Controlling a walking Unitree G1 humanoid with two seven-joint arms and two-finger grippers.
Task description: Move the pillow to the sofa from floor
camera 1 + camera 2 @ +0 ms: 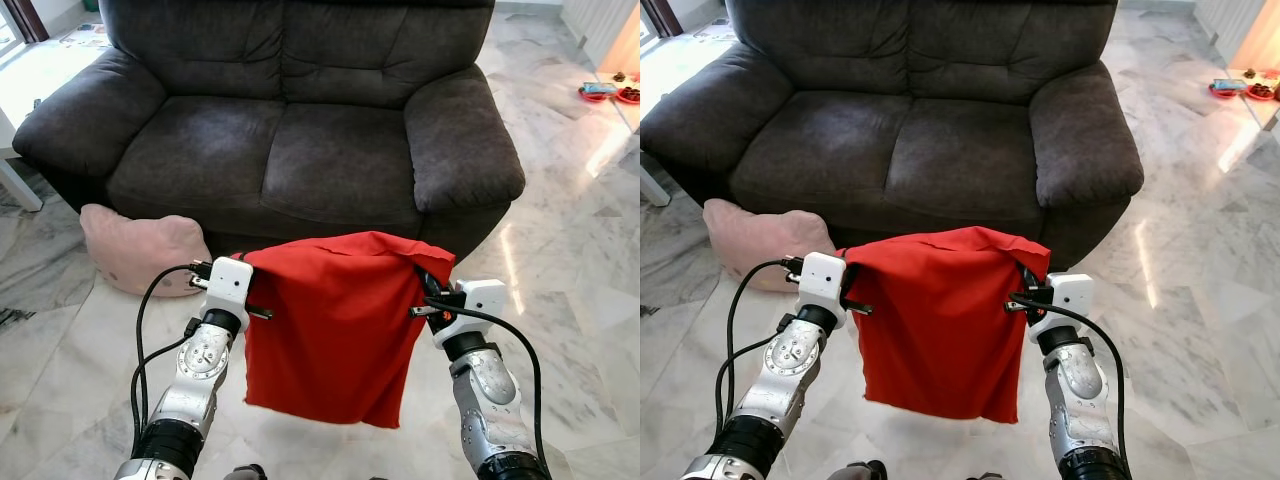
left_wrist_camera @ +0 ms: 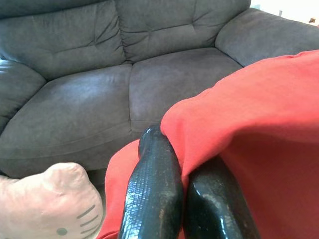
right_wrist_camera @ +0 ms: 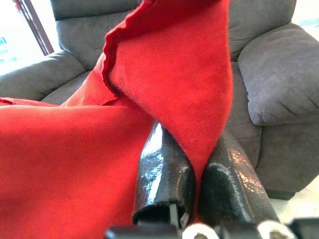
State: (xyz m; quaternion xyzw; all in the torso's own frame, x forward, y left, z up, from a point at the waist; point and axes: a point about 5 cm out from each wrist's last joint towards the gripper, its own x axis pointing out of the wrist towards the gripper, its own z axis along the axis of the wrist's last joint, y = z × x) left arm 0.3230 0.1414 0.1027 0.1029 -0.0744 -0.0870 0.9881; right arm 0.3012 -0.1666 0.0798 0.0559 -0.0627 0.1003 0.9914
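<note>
Both end effectors, left (image 1: 262,312) and right (image 1: 418,310), clench the red cloth (image 1: 335,325) by its top corners; it hangs slack between them, the sofa (image 1: 340,160) straight ahead beyond.

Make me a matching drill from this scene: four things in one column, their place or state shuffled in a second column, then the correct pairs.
Things:
1. red cloth
2. pink pillow
3. sofa
4. left hand

Places or states:
A. on the floor by the sofa's front corner
B. hanging between both hands
C. shut on a cloth edge
D. dark grey, seats bare

Pairs: 1-B, 2-A, 3-D, 4-C
</note>
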